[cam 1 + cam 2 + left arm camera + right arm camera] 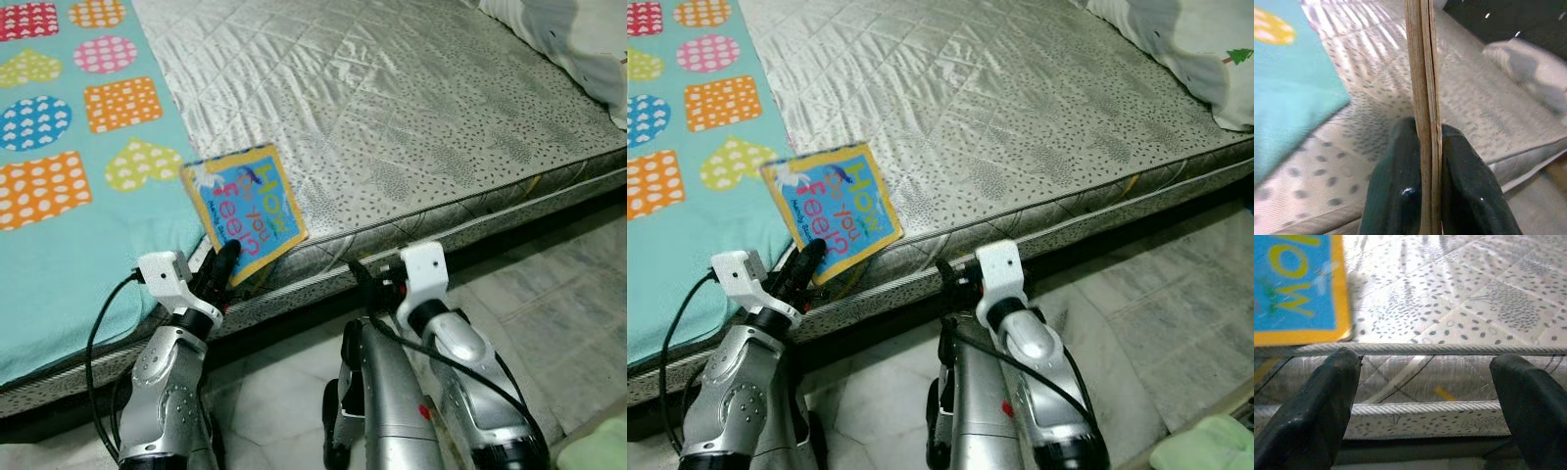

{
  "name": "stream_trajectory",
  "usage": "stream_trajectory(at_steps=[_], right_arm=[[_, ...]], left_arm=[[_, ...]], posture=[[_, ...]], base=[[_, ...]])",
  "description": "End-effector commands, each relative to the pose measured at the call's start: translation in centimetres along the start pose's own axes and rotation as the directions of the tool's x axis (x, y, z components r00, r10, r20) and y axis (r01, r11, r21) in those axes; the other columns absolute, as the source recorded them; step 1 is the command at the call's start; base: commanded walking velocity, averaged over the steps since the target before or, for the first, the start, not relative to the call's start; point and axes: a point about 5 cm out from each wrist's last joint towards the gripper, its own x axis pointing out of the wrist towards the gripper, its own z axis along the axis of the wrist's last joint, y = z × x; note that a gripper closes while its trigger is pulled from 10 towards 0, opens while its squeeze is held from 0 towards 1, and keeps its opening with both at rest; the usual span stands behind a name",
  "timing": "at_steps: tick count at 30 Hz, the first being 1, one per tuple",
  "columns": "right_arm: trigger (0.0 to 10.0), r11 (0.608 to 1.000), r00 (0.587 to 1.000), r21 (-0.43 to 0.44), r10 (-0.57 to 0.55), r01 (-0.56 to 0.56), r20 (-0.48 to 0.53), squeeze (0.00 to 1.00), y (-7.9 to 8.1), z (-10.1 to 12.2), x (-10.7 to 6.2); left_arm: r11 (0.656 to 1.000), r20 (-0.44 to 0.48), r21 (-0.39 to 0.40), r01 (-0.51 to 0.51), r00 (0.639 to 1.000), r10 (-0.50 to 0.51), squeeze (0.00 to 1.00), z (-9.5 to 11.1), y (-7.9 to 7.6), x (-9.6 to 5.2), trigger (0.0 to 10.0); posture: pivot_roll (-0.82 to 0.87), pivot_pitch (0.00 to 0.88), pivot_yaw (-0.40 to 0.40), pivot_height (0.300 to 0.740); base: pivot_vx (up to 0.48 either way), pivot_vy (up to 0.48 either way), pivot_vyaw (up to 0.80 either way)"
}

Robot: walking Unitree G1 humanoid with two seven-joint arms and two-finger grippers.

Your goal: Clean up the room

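In the head views, the left gripper (227, 262) squeezes the near edge of a blue and yellow picture book (244, 212). The book lies at the near edge of the silver mattress (411, 117), just right of a teal sheet (69, 245) with bright hearts and squares. The right gripper (377, 277) waits near the mattress side, above the tiled floor (549, 313).

In the left wrist view, two black fingers (1396, 196) press on both sides of the thin book.

In the right wrist view, the right gripper's fingers (1322, 406) are spread wide, holding nothing. The book's corner lies just beyond them.

Spread right claw (1425, 396) — mattress edge (1449, 377), book (1298, 289)
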Motion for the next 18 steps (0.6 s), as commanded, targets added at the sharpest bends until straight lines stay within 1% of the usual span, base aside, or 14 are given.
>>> stream_trajectory(at_steps=[1, 2, 3, 7, 10, 12, 14, 18], right_arm=[[10.0, 0.999, 0.999, 0.033, -0.042, 0.043, -0.018, 0.00, -0.7, -0.4, -0.3], [10.0, 0.997, 0.999, 0.066, -0.046, 0.048, -0.018, 0.00, -0.8, -0.6, -0.3], [10.0, 0.995, 0.998, 0.083, -0.055, 0.056, -0.018, 0.00, -0.8, -0.7, -0.3], [10.0, 0.987, 0.997, 0.142, -0.075, 0.075, -0.012, 0.00, -0.7, -0.9, -0.1], [10.0, 0.981, 0.996, 0.178, -0.084, 0.079, 0.019, 0.00, -0.5, -0.3, 0.4], [10.0, 0.978, 0.995, 0.191, -0.094, 0.085, 0.036, 0.00, -0.6, 0.0, 0.7], [10.0, 0.979, 0.995, 0.190, -0.091, 0.080, 0.051, 0.00, -0.7, 0.2, 0.8], [10.0, 0.980, 0.994, 0.183, -0.093, 0.081, 0.060, 0.00, -1.0, 0.4, 0.9]], left_arm=[[0.993, -0.022, 0.110, -0.052, 0.998, 0.055, 0.00, 0.0, 0.4, -1.1, 1.0], [0.986, -0.024, 0.142, -0.088, 0.995, 0.092, 0.00, 0.1, 0.5, -1.5, 9.5], [0.981, -0.014, 0.157, -0.115, 0.993, 0.119, 0.00, 0.1, 0.6, -1.7, 10.0], [0.965, 0.012, 0.190, -0.183, 0.983, 0.184, 0.00, 0.6, 0.6, -2.3, 10.0], [0.943, -0.005, 0.238, -0.233, 0.971, 0.241, 0.00, 0.5, 0.5, -2.8, 10.0], [0.954, -0.014, 0.220, -0.201, 0.978, 0.209, 0.00, 0.2, 0.2, -3.0, 10.0], [0.954, -0.016, 0.222, -0.201, 0.978, 0.210, 0.00, 0.2, 0.1, -3.0, 10.0], [0.951, -0.020, 0.230, -0.206, 0.976, 0.216, 0.00, 0.2, 0.0, -3.0, 10.0]], posture=[[0.08, 0.198, -0.072, 0.507], [0.09, 0.194, -0.070, 0.507], [0.10, 0.193, -0.069, 0.507], [0.11, 0.189, -0.064, 0.507], [0.12, 0.184, -0.060, 0.507], [0.12, 0.185, -0.057, 0.507], [0.12, 0.186, -0.056, 0.507], [0.12, 0.188, -0.055, 0.526]], base=[[0.000, 0.000, 0.00], [0.000, 0.000, 0.00], [0.000, 0.000, 0.00], [0.000, 0.000, 0.00], [0.000, 0.000, 0.00], [0.000, 0.000, 0.00], [0.000, 0.000, 0.00], [0.000, 0.000, 0.00]])
